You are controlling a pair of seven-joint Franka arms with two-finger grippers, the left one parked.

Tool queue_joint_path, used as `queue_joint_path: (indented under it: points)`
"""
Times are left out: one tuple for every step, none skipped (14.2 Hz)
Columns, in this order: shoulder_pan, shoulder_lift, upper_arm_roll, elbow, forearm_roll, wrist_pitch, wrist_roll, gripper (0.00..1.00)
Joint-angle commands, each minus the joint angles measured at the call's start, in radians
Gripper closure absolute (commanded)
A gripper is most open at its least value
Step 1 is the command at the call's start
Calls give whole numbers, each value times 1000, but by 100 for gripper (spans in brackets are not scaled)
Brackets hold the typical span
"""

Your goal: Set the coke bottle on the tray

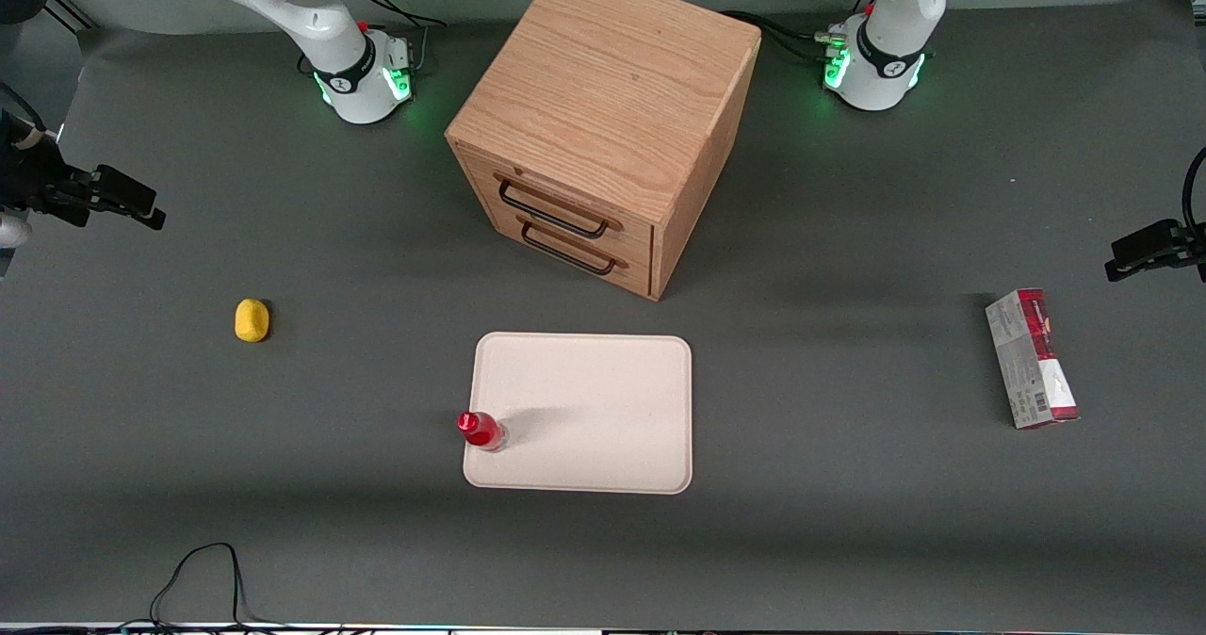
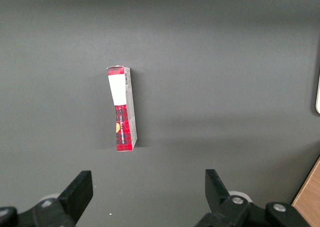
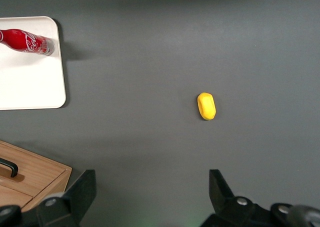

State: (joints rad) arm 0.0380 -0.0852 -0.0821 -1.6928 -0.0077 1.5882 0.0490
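The coke bottle (image 1: 482,430), small and red with a red cap, stands upright on the cream tray (image 1: 603,409), in the tray's corner nearest the front camera toward the working arm's end. The right wrist view also shows the bottle (image 3: 25,41) on the tray (image 3: 30,82), close to its rim. My gripper (image 1: 141,211) hangs over the table at the working arm's end, well away from the tray and bottle. It is open (image 3: 152,187), with only bare table between its fingers.
A wooden cabinet (image 1: 603,117) with two drawer handles stands farther from the front camera than the tray. A yellow lump (image 1: 252,320) lies on the table near my gripper. A red-and-grey carton (image 1: 1032,359) lies toward the parked arm's end. A black cable (image 1: 203,569) loops at the table's near edge.
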Motion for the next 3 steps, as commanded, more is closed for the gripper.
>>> queue_joint_path:
  points:
    - [0,-7,1,7,-17,-2,-24,0]
    - [0,-7,1,7,-18,-10,-37,0]
    - [0,-7,2,7,-20,-28,-49,0]
